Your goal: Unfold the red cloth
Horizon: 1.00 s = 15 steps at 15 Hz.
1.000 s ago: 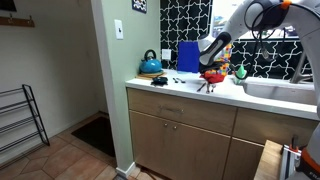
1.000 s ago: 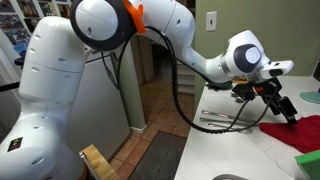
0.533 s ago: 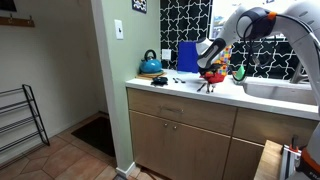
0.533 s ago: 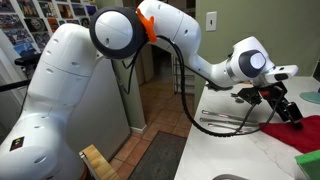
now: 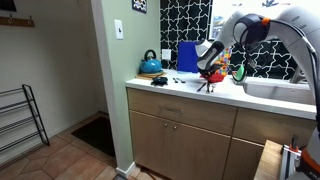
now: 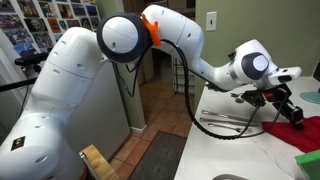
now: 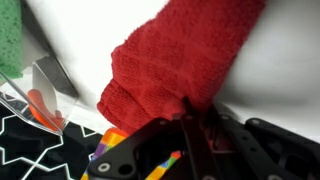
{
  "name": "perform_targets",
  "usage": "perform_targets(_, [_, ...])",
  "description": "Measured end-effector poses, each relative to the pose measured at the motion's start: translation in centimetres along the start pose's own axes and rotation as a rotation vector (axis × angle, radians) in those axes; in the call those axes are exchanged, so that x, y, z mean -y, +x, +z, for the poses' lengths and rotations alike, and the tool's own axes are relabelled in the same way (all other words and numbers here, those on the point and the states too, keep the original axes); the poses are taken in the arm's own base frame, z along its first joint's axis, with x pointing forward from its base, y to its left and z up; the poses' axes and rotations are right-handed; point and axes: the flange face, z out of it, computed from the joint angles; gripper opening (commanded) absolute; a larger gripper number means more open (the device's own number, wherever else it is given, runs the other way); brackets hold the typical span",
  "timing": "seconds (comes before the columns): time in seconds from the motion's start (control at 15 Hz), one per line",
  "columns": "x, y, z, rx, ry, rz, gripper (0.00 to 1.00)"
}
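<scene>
Black fingers of the gripper (image 7: 189,112) stand nearly together in the wrist view, pinching the near folded edge of the red cloth (image 7: 185,55). From that pinch the cloth spreads away across the white countertop (image 7: 285,75), bunched and doubled over itself, with only its red weave showing. A green textured thing (image 7: 8,35) lies at the frame's corner, apart from the cloth. In an exterior view the gripper (image 6: 291,109) points down onto the cloth, the rest of the fabric (image 6: 298,131) lying flat on the counter just beneath. In an exterior view the cloth is a small red patch (image 5: 213,76) at the gripper, near the blue board (image 5: 188,57); the teal kettle (image 5: 150,64) stands to the left of the board, well apart.
</scene>
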Motion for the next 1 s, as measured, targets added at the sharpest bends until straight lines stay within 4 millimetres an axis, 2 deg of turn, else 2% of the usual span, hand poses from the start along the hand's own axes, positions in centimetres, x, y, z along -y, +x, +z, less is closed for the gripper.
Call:
perform_targets(0.2, [0.1,0.5,-0.6,-0.007,0.01,0.015,0.02])
perform_targets(0.33, [0.2,1.2,-1.8,-0.024,0.027,0.031,0.02])
perform_targets(0.8, [-0.8,4.8,-9.8,-0.123,0.22,0.18,0.02])
perform_targets(1.0, [-1.3,5.9,-11.8,-0.158,0.338,0.281,0.02])
